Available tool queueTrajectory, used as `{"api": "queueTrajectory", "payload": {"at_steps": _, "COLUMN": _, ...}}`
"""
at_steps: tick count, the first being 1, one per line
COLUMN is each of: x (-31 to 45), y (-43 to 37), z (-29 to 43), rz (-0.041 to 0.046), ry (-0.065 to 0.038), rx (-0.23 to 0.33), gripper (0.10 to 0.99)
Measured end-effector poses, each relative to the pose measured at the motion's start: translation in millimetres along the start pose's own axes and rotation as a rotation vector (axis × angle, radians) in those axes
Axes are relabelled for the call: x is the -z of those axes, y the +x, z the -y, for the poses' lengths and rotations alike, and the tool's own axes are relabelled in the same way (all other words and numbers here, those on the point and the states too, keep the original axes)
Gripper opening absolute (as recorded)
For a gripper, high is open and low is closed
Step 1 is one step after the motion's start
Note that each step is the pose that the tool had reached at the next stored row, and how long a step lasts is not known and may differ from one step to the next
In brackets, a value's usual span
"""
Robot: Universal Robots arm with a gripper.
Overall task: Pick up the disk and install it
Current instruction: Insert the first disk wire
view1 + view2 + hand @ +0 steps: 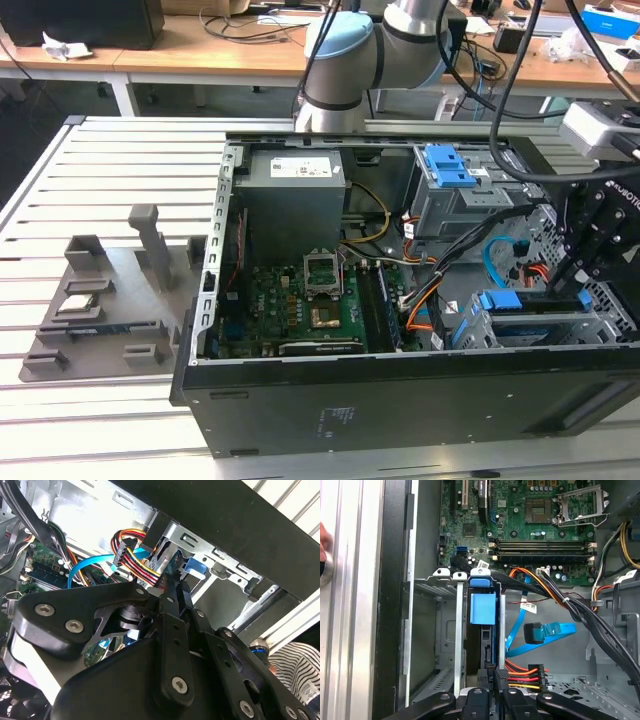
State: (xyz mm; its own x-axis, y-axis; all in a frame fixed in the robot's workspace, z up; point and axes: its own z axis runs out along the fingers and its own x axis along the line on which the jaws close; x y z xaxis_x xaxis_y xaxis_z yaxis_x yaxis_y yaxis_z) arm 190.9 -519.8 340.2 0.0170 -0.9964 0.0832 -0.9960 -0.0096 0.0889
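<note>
The disk (482,630) is standing on edge in the metal drive cage (447,630) at the near right corner of the open computer case (300,400), its blue bracket guiding it between the rails. The tool (491,675) is gripping its rear edge, fingers nearly closed, beside the loose power plug (527,675) and blue data cable (545,632).

exterior: high, oblique over open case (400,300) | both wrist views: close, share drive cage (455,630)
</note>
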Motion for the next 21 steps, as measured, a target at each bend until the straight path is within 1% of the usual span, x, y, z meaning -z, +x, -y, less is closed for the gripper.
{"api": "queueTrajectory", "payload": {"at_steps": 5, "x": 0.3, "y": 0.0, "z": -0.1, "rz": 0.0012, "ry": 0.000, "rx": -0.004, "gripper": 0.173}}
{"api": "queueTrajectory", "payload": {"at_steps": 9, "x": 0.7, "y": 0.0, "z": -0.1, "rz": 0.0035, "ry": -0.003, "rx": -0.037, "gripper": 0.173}}
{"api": "queueTrajectory", "payload": {"at_steps": 11, "x": 0.7, "y": 0.0, "z": 0.0, "rz": 0.0042, "ry": -0.004, "rx": -0.044, "gripper": 0.173}}
{"api": "queueTrajectory", "payload": {"at_steps": 16, "x": 2.5, "y": 0.7, "z": 0.9, "rz": 0.0045, "ry": -0.004, "rx": -0.049, "gripper": 0.173}}
{"api": "queueTrajectory", "payload": {"at_steps": 21, "x": 0.8, "y": 1.6, "z": 1.2, "rz": 0.0047, "ry": -0.004, "rx": -0.051, "gripper": 0.173}}
